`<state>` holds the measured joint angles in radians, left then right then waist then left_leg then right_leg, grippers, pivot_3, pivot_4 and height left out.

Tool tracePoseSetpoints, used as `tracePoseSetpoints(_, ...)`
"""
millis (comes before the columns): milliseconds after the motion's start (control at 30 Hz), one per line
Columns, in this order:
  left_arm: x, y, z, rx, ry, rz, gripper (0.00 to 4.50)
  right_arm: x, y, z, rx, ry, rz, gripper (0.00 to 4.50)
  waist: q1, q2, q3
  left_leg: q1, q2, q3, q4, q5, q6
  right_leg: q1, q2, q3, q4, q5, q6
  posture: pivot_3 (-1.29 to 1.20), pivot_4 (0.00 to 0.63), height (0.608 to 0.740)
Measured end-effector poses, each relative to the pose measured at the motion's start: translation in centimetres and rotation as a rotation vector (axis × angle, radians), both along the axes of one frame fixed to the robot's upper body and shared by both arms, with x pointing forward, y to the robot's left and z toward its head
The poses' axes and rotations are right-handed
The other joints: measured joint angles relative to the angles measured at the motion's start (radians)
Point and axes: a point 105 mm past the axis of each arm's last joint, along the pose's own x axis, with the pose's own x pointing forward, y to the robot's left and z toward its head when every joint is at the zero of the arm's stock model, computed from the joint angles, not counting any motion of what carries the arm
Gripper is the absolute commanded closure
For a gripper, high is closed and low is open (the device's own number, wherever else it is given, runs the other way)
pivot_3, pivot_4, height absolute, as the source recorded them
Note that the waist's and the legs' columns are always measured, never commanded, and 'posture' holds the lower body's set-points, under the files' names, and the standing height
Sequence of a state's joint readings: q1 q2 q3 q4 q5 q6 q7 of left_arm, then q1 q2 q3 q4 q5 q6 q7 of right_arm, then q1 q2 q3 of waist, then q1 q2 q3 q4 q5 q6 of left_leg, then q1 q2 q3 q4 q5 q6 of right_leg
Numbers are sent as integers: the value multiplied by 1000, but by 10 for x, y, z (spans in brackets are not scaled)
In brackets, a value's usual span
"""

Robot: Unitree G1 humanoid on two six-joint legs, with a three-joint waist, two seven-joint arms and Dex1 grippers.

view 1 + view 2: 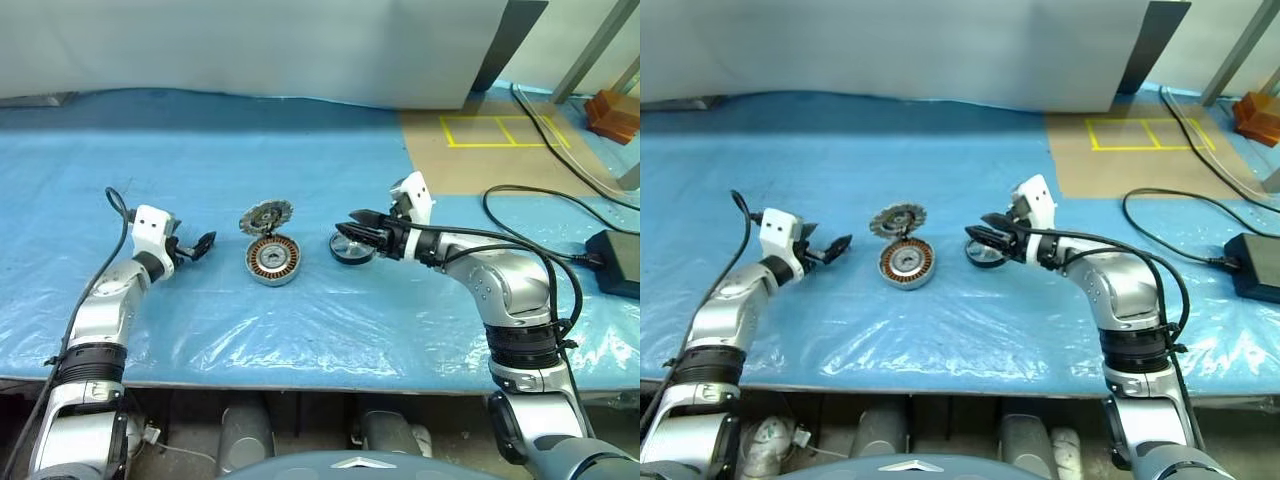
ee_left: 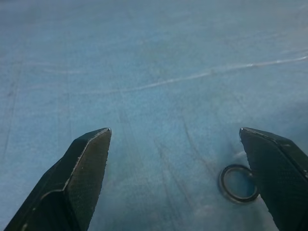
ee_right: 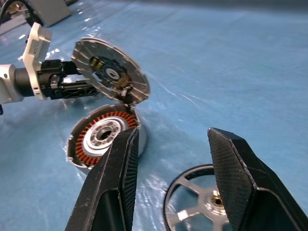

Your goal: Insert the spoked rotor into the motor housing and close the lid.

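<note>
The motor housing (image 1: 273,261) lies on the blue sheet with its copper windings facing up. The lid (image 1: 266,217), a slotted silvery disc, stands tilted at the housing's far edge. To the right of the housing the spoked rotor (image 1: 350,248) lies flat on the sheet. It is also in the right wrist view as a silvery wheel, the spoked rotor (image 3: 195,209). My right gripper (image 1: 351,226) hovers just over it, half open, its fingers (image 3: 120,168) clear of the rim. My left gripper (image 1: 197,246) stands wide open and empty left of the housing, low over the sheet.
A small dark ring (image 2: 237,184) lies on the sheet by my left fingertip. A black box (image 1: 615,262) with cables sits at the right edge. A brown board with yellow tape (image 1: 500,130) and an orange object (image 1: 612,112) are at the back right.
</note>
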<state>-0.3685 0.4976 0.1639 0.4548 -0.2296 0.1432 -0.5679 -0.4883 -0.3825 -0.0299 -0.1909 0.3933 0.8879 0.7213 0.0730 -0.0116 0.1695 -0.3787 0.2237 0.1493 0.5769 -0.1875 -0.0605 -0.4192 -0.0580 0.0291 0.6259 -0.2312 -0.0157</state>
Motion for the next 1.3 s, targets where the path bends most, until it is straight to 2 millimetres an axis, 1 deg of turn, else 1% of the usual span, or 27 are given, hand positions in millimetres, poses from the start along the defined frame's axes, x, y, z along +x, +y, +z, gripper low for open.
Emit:
tracePoseSetpoints(67, 0, -5, 0, 20, -9, -30, 0, 2, -4, -1, -5, 3, -22, 2152, 2, 0, 0, 0, 0, 0, 0, 0, 0, 1, 0, 0, -1, 0, 0, 0, 150, 740)
tracePoseSetpoints(200, -1, -14, -2, 3, -12, -71, 0, 2, -6, -5, -5, 16, -39, 2152, 3, 0, 0, 1, 0, 0, -1, 0, 0, 1, 0, 0, -1, 0, 0, 0, 150, 740)
tracePoseSetpoints(467, -5, -15, -6, 5, 0, -85, 0, 0, -1, -13, -22, 37, -29, 2152, 2, 3, -2, 2, 0, 0, -1, 0, 0, 3, -1, 0, -1, 0, 0, 0, 150, 740)
tracePoseSetpoints(600, -9, -15, -7, 14, -6, -96, 0, 2, -2, -18, -28, 54, -38, 2152, 1, 4, -2, 2, 0, 0, -1, 0, 0, 3, -1, 0, -2, 0, 0, 0, 150, 740)
tracePoseSetpoints(733, -14, -20, -7, 9, -13, -124, 0, 3, -2, -18, -31, 57, -39, 2152, 1, 4, -2, 2, 0, 0, -2, 0, 0, 3, -1, 0, -2, 0, 0, 0, 150, 740)
tracePoseSetpoints(867, -15, -24, -8, -12, -13, -130, 0, 4, -4, -26, -43, 78, -46, 2152, 2, 4, -2, 2, 0, 0, -2, 0, 0, 3, -1, 0, -3, 0, 0, 0, 150, 740)
tracePoseSetpoints(1000, -18, -35, -9, -58, -7, -164, 0, 4, -6, -27, -43, 85, -49, 2152, 1, 4, -2, 2, 0, 0, -2, 0, 0, 2, -1, 0, -3, 0, 0, 0, 150, 740)
tracePoseSetpoints(1300, -20, -38, -9, -95, -6, -177, 0, 4, -8, -34, -50, 105, -64, 2152, 0, 4, -2, 2, 0, 0, -3, 0, 0, 2, -1, 0, -4, 0, 0, 0, 150, 740)
